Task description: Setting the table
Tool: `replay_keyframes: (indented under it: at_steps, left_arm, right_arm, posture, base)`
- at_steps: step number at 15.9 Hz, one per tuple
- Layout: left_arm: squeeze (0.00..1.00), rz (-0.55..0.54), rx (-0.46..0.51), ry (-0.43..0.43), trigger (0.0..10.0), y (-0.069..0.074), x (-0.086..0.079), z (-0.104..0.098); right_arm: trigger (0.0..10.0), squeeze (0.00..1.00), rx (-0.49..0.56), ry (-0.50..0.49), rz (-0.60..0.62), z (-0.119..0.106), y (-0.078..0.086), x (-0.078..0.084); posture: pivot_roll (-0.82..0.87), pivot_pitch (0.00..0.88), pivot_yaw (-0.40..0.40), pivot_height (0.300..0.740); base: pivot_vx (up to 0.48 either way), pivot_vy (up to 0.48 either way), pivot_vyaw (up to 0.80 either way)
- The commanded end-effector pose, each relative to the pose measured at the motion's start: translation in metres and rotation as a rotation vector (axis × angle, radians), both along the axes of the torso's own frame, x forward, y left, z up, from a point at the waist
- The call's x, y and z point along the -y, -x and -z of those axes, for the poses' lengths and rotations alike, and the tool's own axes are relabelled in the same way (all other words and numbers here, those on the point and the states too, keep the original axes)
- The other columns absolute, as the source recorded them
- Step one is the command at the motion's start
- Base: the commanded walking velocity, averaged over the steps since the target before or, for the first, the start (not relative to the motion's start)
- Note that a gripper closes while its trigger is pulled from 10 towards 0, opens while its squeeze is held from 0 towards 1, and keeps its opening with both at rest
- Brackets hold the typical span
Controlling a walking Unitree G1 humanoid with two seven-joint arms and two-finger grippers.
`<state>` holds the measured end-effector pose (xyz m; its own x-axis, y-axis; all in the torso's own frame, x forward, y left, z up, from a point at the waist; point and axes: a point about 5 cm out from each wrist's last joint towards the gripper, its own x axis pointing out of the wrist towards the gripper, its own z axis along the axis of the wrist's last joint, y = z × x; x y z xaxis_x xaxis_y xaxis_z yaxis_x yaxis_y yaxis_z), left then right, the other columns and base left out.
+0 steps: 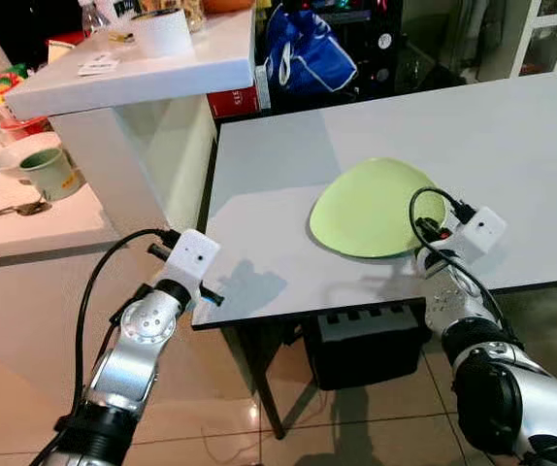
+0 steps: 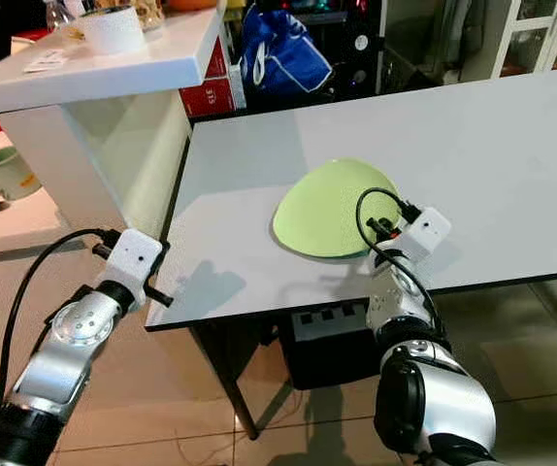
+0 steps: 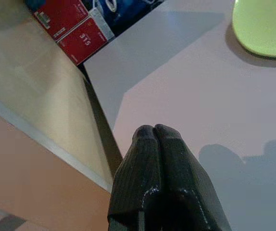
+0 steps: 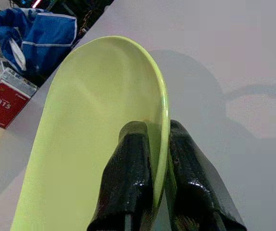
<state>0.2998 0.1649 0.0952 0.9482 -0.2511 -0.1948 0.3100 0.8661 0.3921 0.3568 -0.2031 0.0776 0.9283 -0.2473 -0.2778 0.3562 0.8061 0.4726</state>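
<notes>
right gripper: fingers pinch rim of green plate, one above, one beneath | plate tilted over grey table | blue bag at 10 o'clock | red box at 9 o'clock

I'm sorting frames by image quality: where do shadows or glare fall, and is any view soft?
Left eye view: sharp; arm shadows fall on the white table beside the green plate. Left wrist view: the shut left gripper is close and soft, its shadow on the table. Right wrist view: the right gripper, shut on the plate's rim, shows glossy highlights on its fingers.
</notes>
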Motion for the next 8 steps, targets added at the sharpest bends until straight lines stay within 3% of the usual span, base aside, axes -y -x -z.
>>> replay_keyframes:
  at_steps: [1,4,5,8]
  left_arm:
    - [0.00,-0.014,0.001,-0.026,10.0,0.001,-0.009,-0.004]
    - [0.00,-0.005,-0.020,-0.046,10.0,0.011,-0.013,-0.004]
    - [0.00,-0.005,-0.022,-0.048,10.0,0.012,-0.013,-0.005]
    - [0.00,-0.005,-0.032,-0.054,10.0,0.014,-0.013,-0.005]
  right_arm:
    - [10.0,0.00,-0.372,0.065,-0.012,0.069,0.048,0.000]
    - [10.0,0.00,-0.496,0.049,0.027,0.088,0.067,0.001]
    - [10.0,1.00,-0.522,0.050,0.024,0.093,0.072,0.000]
    - [10.0,1.00,-0.540,0.066,0.012,0.097,0.076,-0.002]
  posture:
    - [0.18,0.000,0.203,0.740]
    - [0.20,0.000,0.215,0.740]
    - [0.20,0.000,0.215,0.740]
    - [0.20,0.000,0.216,0.740]
  base:
    - [0.000,0.000,0.00]
    - [0.000,0.000,0.00]
    - [0.000,0.000,0.00]
    - [0.000,0.000,0.00]
